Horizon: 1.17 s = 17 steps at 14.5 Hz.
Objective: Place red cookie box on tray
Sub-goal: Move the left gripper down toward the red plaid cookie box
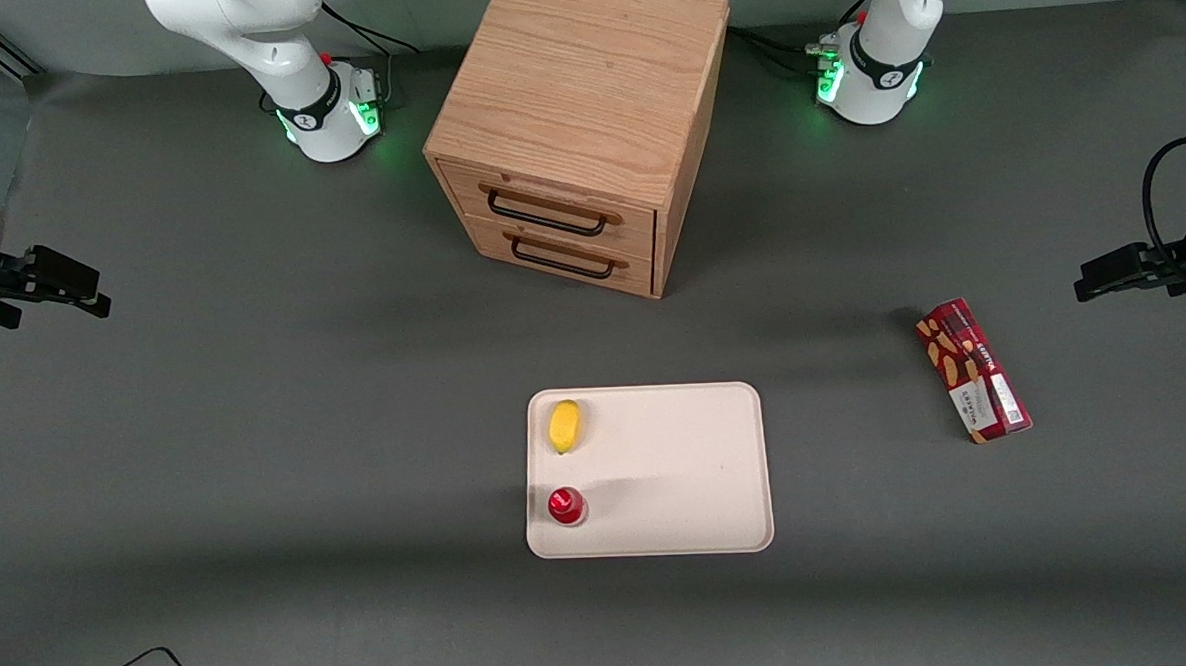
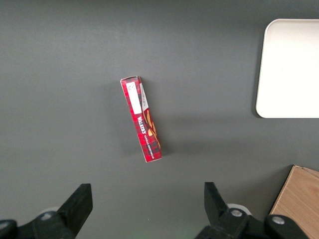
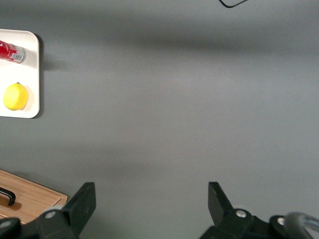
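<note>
Matt dark-grey tabletop (image 1: 256,408), grained oak-wood drawer cabinet (image 1: 583,93), smooth cream plastic tray (image 1: 679,469), glossy printed dark-red cardboard cookie box (image 1: 973,369), matt black pincer (image 2: 144,209) above the tabletop

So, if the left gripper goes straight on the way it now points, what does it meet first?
Probably bare table. The left gripper, fingers open, points down at the mat, and the red cookie box lies just ahead of its line, not clearly under it. Depth is uncertain.

Cookie box (image 1: 973,369) beside tray (image 1: 679,469); tool (image 2: 148,209) above

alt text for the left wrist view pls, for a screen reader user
A red cookie box lies flat on the gray table, untouched, with the open gripper hovering above it. A corner of the white tray and the wooden cabinet show at the edges.
</note>
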Each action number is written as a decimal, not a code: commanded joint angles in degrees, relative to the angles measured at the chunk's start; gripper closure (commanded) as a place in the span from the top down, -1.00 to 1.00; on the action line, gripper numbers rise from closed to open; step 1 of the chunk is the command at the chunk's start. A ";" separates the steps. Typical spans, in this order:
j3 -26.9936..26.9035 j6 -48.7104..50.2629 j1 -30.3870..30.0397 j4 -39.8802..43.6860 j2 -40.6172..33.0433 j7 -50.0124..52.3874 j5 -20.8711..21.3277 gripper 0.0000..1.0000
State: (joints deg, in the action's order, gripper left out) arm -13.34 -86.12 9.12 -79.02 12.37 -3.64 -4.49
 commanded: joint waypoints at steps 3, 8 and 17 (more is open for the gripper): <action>0.77 2.27 0.11 2.99 1.51 1.44 2.12 1.00; 0.86 0.52 1.07 -2.53 4.05 1.79 4.32 1.00; 0.68 -32.93 0.72 -26.68 5.64 5.31 3.17 1.00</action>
State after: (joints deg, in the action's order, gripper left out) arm -12.44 -111.70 9.59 -99.01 19.93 0.66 -1.36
